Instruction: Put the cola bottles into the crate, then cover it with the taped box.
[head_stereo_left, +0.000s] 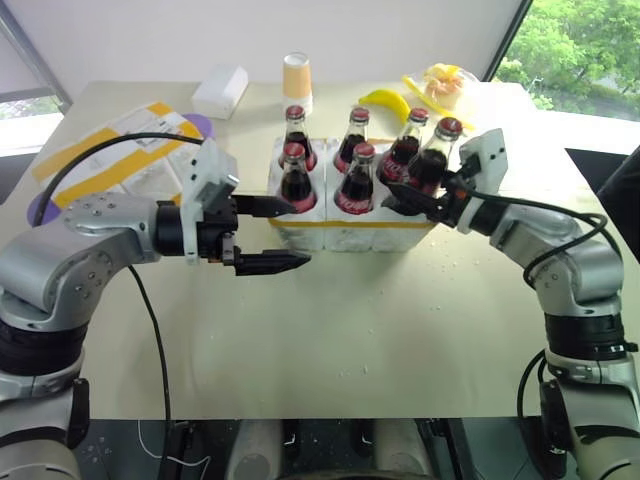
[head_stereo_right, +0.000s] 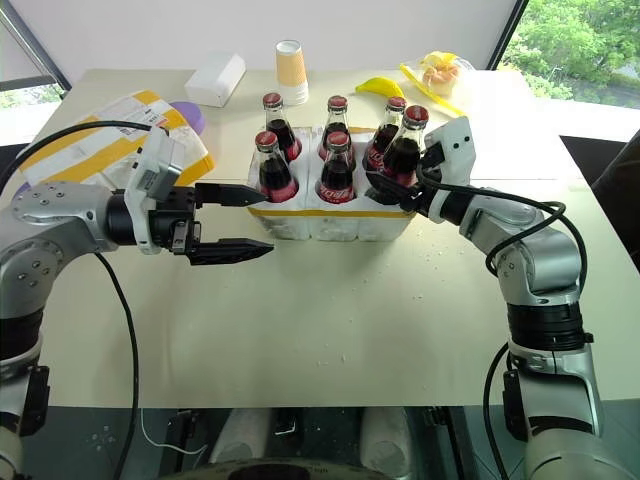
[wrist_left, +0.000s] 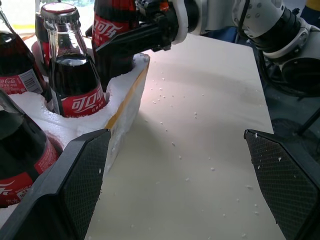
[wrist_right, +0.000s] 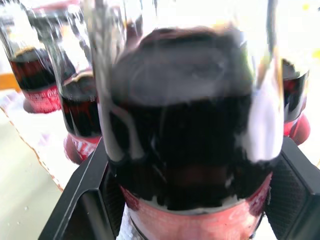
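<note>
Six small clear glass cola bottles (head_stereo_right: 337, 165) with red caps stand at the low white styrofoam crate (head_stereo_right: 330, 222), banded with yellow tape. The right gripper (head_stereo_right: 392, 192) is clamped on the front right bottle (head_stereo_right: 403, 150), apparently seating the last one. The left gripper (head_stereo_right: 245, 222) hangs spread wide beside the crate's left end, holding nothing. The large yellow-striped styrofoam taped box (head_stereo_right: 105, 135) lies well left; covering is not yet done.

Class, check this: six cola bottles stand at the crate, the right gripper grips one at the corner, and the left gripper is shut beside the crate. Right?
One error: the left gripper is open, as the left wrist view shows. The right gripper does grip a corner cola bottle at the crate.
</note>
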